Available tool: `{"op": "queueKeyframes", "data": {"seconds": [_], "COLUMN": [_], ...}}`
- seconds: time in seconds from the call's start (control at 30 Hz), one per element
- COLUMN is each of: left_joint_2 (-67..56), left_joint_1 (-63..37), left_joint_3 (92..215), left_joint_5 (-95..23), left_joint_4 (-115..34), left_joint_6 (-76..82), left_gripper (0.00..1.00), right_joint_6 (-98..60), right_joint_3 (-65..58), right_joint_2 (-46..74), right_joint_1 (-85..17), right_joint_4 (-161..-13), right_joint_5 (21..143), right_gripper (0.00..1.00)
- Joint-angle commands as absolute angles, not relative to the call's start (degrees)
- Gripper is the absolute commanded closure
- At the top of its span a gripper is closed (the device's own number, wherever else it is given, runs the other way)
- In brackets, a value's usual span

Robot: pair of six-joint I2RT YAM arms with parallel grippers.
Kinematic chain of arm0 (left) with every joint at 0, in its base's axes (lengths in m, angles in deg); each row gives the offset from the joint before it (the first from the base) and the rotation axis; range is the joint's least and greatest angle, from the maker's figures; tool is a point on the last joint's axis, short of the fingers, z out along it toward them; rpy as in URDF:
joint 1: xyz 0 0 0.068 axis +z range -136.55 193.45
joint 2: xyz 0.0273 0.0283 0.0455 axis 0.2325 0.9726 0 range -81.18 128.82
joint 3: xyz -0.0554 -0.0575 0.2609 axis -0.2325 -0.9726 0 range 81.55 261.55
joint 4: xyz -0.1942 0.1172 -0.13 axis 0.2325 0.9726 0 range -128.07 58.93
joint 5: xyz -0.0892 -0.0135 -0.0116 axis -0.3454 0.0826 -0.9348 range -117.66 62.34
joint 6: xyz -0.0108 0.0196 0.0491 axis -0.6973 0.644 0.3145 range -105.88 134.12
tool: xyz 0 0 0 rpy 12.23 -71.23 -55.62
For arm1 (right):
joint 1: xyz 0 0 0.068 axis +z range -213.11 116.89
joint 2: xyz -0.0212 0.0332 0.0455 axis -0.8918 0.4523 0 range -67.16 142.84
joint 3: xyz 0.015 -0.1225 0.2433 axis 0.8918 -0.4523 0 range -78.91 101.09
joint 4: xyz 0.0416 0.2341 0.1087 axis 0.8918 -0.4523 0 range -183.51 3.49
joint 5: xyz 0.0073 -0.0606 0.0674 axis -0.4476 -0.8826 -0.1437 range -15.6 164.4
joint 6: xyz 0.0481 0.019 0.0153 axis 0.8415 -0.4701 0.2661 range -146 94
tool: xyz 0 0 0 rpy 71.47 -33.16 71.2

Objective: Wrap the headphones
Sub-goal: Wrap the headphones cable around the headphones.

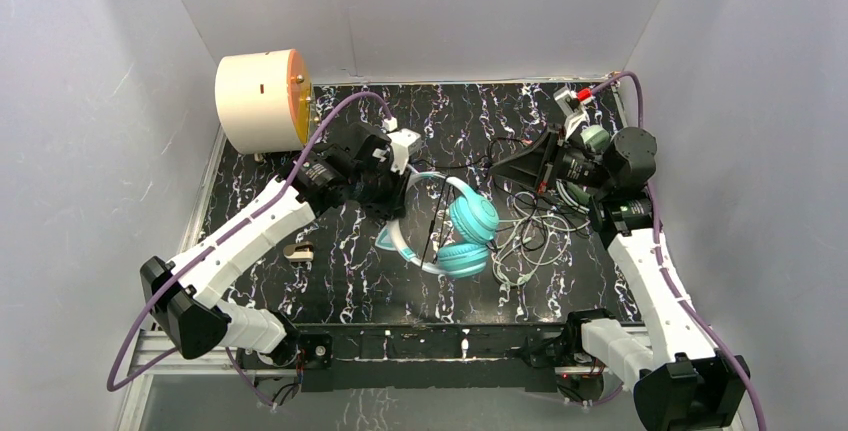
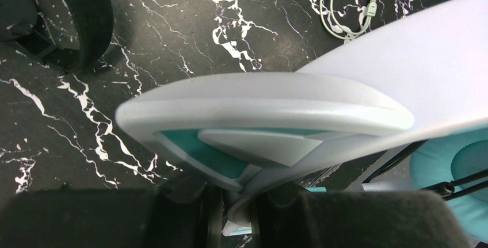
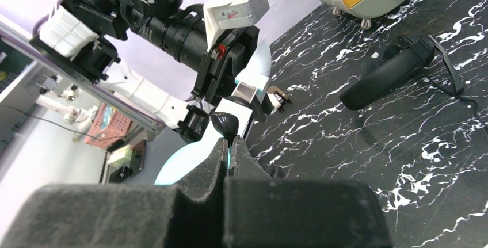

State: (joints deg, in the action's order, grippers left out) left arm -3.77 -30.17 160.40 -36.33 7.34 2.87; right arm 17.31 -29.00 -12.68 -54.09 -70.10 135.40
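My left gripper was clamped on the white band of the teal headset, right of the cream drum, presumably steadying it for winding. The right gripper, farther right, was shut; whether on cord, I couldn't tell.

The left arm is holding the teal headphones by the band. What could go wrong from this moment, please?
1. The left gripper grips the teal headset only by its white band; the band could slip out or twist.
2. The pale cable lies in loose loops beside the ear cups, so it may snag and be dragged.
3. The shut right gripper is close to the left one; the two might collide.
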Motion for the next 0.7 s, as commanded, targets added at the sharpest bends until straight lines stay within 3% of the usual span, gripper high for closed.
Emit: {"op": "queueKeyframes", "data": {"seconds": [0.0,0.23,0.5,0.67], "left_joint_2": [-4.21,-0.51,-0.33,-2.25], "left_joint_1": [-30.44,-30.42,-30.52,-30.43], "left_joint_3": [162.26,165.84,151.47,146.88], "left_joint_5": [-32.37,-33.28,-57.86,-60.54], "left_joint_4": [11.76,15.13,5.14,2.06], "left_joint_6": [-0.64,-2.99,-10.72,-16.54], "left_gripper": [1.00,1.00,1.00,1.00], "right_joint_6": [12.27,13.11,10.59,7.20], "right_joint_3": [-26.32,-26.48,-18.86,-16.83], "right_joint_2": [-13.02,-9.05,-3.48,-1.51], "right_joint_1": [-54.55,-52.47,-52.01,-52.02], "right_joint_4": [-71.47,-74.58,-87.17,-98.30], "right_joint_5": [136.85,136.50,134.53,132.26], "right_gripper": [0.98,0.97,0.94,0.92]}}
